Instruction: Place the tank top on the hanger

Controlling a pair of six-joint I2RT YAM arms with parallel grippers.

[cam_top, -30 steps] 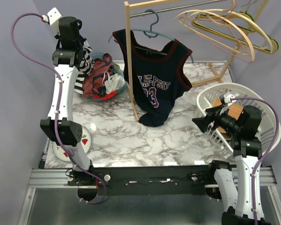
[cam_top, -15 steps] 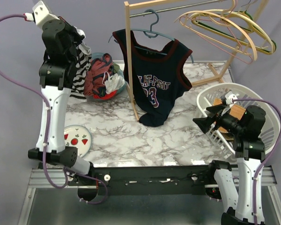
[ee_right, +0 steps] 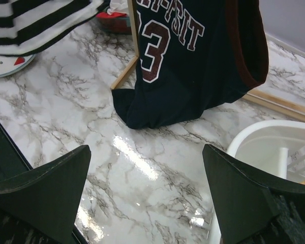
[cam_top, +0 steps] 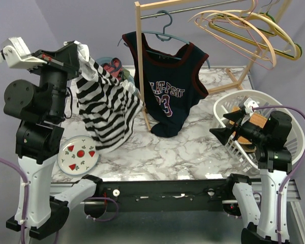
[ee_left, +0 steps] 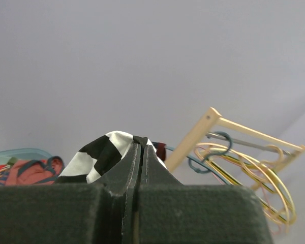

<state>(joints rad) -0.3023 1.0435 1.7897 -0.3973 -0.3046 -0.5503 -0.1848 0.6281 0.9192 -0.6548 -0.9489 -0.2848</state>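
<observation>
The dark navy tank top (cam_top: 168, 91) with the white 23 hangs on the thin grey-blue hanger (cam_top: 165, 34), whose hook sits over the rack's rod. In the right wrist view the tank top (ee_right: 193, 61) has its hem resting on the marble. My left gripper (cam_top: 81, 51) is raised at the far left, shut on a black-and-white striped garment (cam_top: 107, 112) that drapes down beside the tank top. In the left wrist view that gripper (ee_left: 141, 141) pinches the striped cloth (ee_left: 99, 155). My right gripper (cam_top: 221, 129) stands open and holds nothing, well above the table's right part (ee_right: 146, 148).
A wooden rack post (cam_top: 141, 66) stands in front of the tank top. Beige and pink hangers (cam_top: 244, 30) hang at the back right. A strawberry plate (cam_top: 79, 155) lies near left. A bowl of red clothes (cam_top: 114, 68) peeks out behind the striped garment. A white basket (cam_top: 225, 107) sits at the right.
My left arm has swung up and back toward the near left, pulling the striped garment out of the bowl so that it now hangs spread out. The right arm has barely moved.
</observation>
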